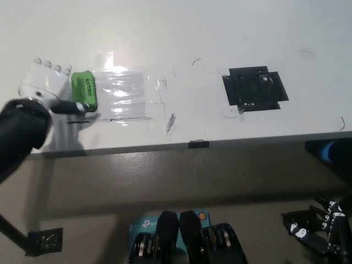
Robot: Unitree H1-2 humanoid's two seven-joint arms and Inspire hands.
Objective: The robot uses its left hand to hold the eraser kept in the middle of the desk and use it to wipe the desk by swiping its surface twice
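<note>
Look at the black tape square (254, 89) on the white bench (220, 33); take it as your landmark. Far to its left, past a clear shiny tape patch (129, 93), your left hand (47, 85) is open beside the green eraser (84, 91), raised a little above the bench. The eraser sits just beyond the patch's left edge, well apart from the square. Your right hand (322, 225) hangs below the bench, down and right of the square; it is open.
</note>
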